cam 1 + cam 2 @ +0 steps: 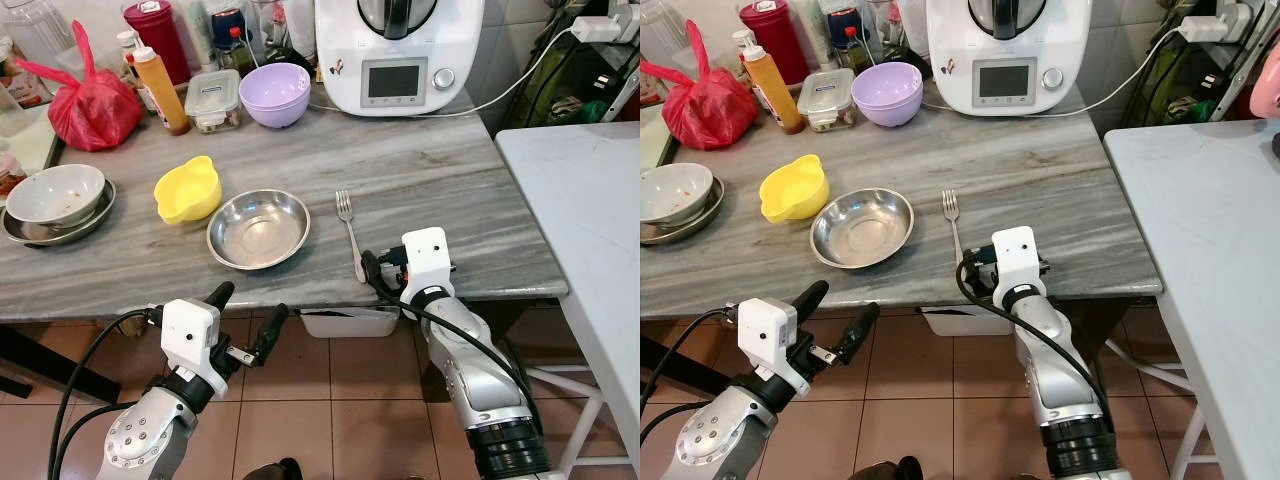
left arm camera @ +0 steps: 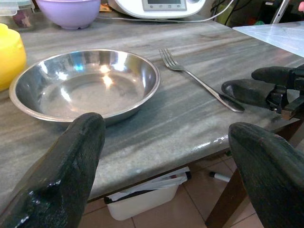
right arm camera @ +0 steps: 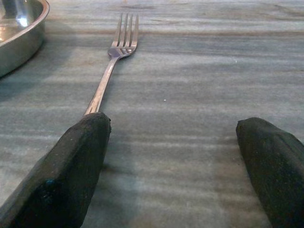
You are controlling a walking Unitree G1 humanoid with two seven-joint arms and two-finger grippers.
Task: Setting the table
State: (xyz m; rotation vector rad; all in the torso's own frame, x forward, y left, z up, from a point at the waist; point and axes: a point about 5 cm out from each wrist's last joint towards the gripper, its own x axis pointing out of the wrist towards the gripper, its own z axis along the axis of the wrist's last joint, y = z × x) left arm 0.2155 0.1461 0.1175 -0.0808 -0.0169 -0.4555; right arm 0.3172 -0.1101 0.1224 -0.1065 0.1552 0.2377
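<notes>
Here fork (image 3: 110, 66) lies beside right gripper (image 3: 173, 156) jaws, released, handle end under one; left gripper (image 1: 246, 315) jaws released.

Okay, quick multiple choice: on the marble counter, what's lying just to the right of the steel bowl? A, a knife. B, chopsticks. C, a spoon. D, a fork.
D: a fork with its tines pointing away from the robot lies right of the steel bowl, its handle end beside the open right gripper.

The fork (image 3: 111, 66) handle's end disappears behind a right gripper fingertip (image 3: 71, 166). The white bin (image 1: 348, 321) is mostly tucked under the bench's front edge, contents unreadable.
</notes>
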